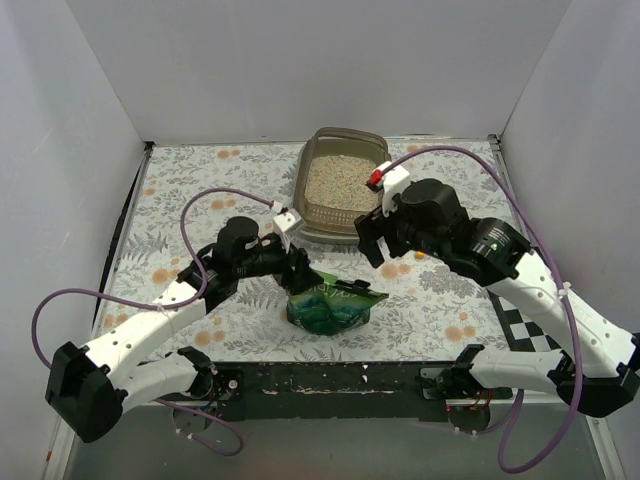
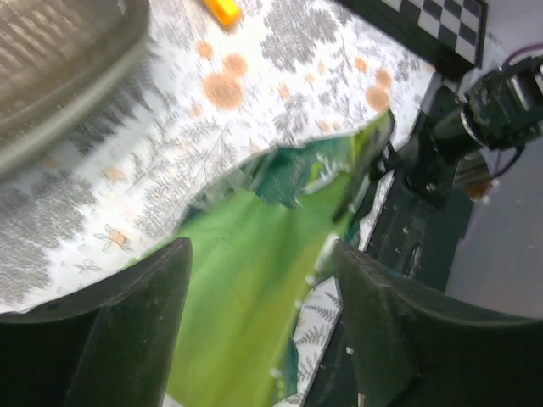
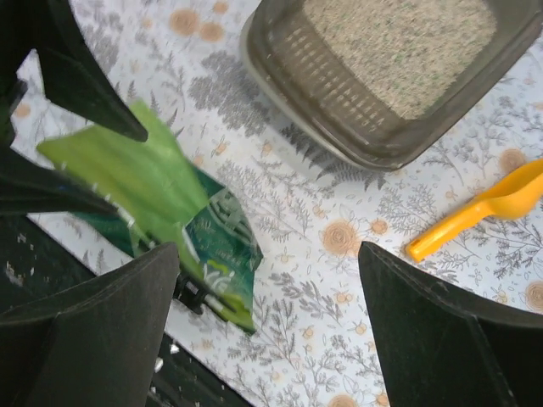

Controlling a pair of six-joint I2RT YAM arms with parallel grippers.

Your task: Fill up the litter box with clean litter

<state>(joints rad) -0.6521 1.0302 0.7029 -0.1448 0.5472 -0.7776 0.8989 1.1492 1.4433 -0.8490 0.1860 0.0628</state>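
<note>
The litter box (image 1: 303,190) holds clean litter (image 1: 340,180) across its floor. Just in front of the box the right gripper (image 1: 372,250) hangs, jaws wide and empty. Further in front, the left gripper (image 1: 298,272) is spread around the edge of a green bag (image 1: 330,305). A yellow scoop (image 3: 484,210) lies near the box's front right corner.

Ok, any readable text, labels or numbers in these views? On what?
None legible.
green pouch: printed artwork on its dark-green face, too blurred to read.
litter box, yellow scoop, floral tablecloth: no markings visible.
</note>
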